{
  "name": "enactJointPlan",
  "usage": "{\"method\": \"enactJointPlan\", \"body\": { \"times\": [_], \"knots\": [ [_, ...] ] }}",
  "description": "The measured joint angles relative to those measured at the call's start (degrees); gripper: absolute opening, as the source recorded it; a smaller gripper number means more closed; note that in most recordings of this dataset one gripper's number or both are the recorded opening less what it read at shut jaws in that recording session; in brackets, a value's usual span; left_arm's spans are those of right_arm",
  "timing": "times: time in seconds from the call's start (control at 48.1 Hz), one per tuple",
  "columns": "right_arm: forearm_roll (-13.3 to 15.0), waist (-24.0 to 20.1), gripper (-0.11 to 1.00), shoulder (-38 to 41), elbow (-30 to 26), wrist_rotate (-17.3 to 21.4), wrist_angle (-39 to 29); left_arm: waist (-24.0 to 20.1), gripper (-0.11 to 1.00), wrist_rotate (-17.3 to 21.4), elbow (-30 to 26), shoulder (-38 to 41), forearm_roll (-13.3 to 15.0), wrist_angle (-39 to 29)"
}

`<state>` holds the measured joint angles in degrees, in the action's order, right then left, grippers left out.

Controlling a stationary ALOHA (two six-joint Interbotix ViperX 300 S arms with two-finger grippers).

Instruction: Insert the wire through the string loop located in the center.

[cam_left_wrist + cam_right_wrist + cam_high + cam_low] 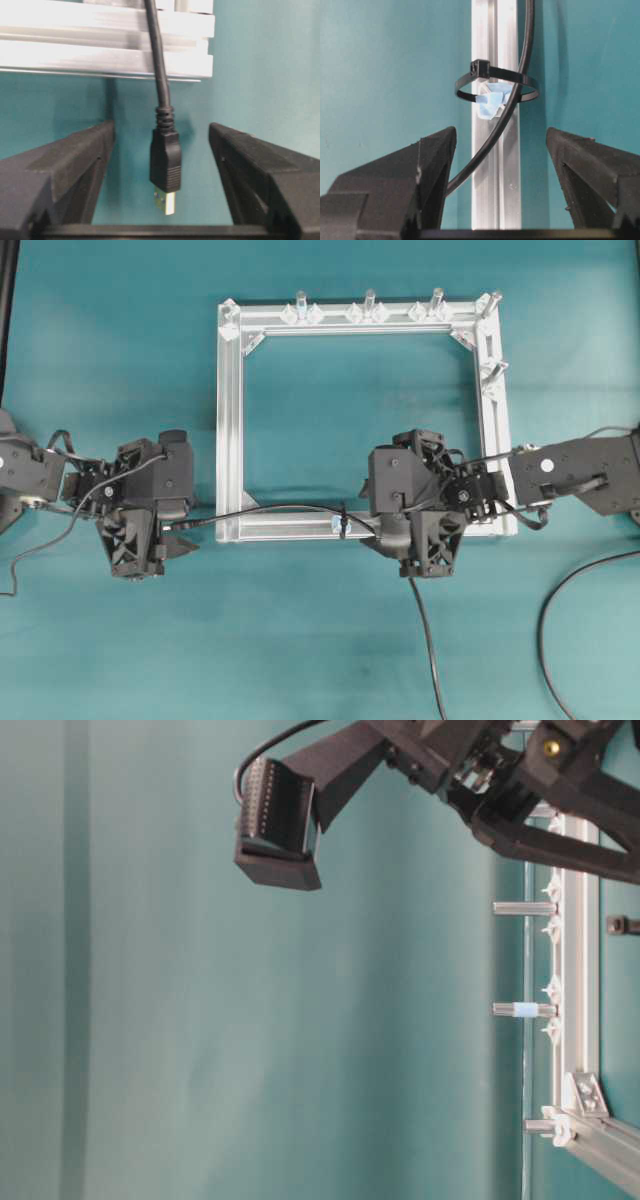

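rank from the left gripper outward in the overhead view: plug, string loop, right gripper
1. plug, right beside the left gripper, between its open fingers.
2. string loop, mid-way along the near frame bar.
3. right gripper, just past the loop.

Robotics lab: teal bench (120, 640), aluminium frame (230, 420).

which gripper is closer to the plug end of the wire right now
Left. The left gripper brackets the wire's plug with open fingers, not touching it. The right gripper sits farther along the wire, open, facing the string loop.
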<state>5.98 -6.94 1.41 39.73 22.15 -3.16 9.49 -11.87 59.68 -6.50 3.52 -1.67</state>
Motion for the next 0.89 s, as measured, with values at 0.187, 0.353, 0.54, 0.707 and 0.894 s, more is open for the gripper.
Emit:
{"method": "enactJointPlan", "body": {
  "times": [0.187,0.353,0.54,0.707,0.894],
  "knots": [
    [0.0,-0.1,0.74,0.0,0.1,0.0,0.0,0.0,0.76,0.0,0.0,-4.3,0.0,-1.1],
    [0.0,-0.1,0.74,0.0,0.1,0.0,0.0,0.0,0.76,0.1,0.3,-8.8,-0.1,-3.7],
    [0.0,-0.1,0.74,0.0,0.1,0.0,0.0,0.0,0.76,0.1,0.4,-12.9,-0.1,-4.4],
    [0.1,0.0,0.74,-0.1,0.1,0.0,0.0,0.0,0.75,0.1,0.4,-14.9,-0.1,-4.5],
    [0.1,-0.1,0.74,-0.1,0.0,0.0,0.0,0.0,0.75,0.3,0.4,-16.7,-0.2,-4.5]
  ]
}}
